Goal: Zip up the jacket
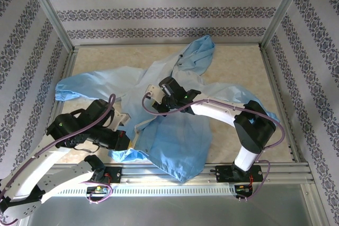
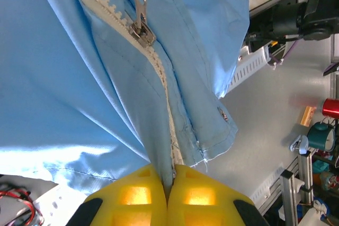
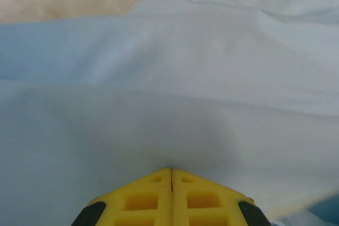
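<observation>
Though it is rumpled, the one jacket (image 1: 180, 136) covers most of the table (image 1: 238, 62), with its hood (image 1: 198, 51) toward the far wall, one sleeve (image 1: 74, 86) stretched to the left and its hem hanging over the near rail. Two arms reach onto it: the left arm (image 1: 58, 162) at the near left of the cloth, the right arm (image 1: 217, 110) across the middle. The left gripper (image 2: 168, 175) has its jaws pressed together, pinching the bottom end of the single pale zipper strip (image 2: 159, 67). The right gripper (image 3: 171, 172) has its jaws pressed together against blue cloth; whether any is caught I cannot tell. One metal slider (image 2: 142, 30) sits higher on the strip, and one snap stud (image 2: 222, 114) lies beside the hem corner.
</observation>
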You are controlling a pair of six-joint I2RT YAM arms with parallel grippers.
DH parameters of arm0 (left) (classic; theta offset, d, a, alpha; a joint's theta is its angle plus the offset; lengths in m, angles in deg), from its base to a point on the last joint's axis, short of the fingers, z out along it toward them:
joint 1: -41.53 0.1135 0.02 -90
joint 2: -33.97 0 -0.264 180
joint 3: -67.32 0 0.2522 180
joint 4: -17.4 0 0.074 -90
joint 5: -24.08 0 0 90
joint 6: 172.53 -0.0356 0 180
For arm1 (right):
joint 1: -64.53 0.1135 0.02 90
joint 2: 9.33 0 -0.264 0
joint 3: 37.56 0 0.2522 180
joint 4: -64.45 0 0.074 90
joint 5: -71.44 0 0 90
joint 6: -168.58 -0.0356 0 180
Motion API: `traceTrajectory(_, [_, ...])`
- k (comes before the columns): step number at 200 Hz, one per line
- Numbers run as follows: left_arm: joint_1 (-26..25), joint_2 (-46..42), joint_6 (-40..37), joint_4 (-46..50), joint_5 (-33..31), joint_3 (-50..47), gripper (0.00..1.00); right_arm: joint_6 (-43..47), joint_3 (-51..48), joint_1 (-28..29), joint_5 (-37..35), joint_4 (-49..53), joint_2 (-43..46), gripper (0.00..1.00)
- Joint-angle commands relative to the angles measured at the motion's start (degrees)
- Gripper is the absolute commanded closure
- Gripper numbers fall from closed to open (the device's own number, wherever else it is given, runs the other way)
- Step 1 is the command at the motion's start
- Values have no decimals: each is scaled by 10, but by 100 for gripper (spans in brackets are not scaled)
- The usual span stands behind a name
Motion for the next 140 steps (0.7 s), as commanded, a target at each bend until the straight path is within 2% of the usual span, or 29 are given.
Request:
traceTrajectory(1, [-5,1,-21,53,0,23,100,0,27,-9,-42,21,5,100])
traceTrajectory(18, [-5,6,-27,64,-23,27,100,-5,25,-23,-5,24,26,100])
traceTrajectory(38, [-5,16,-35,60,-56,14,100,-16,-9,-25,79,-8,70,100])
traceTrajectory(52, [-5,26,-38,44,-80,0,100,-66,-44,-25,140,-54,104,100])
traceTrajectory(72, [-5,38,-40,16,-93,-18,100,-176,-89,-22,218,-135,129,90])
traceTrajectory(113, [-5,45,-31,-30,-82,-52,100,-364,-149,31,245,-251,112,75])
traceTrajectory(140, [-5,35,-24,-35,-79,-63,100,-475,-171,59,260,-344,75,70])
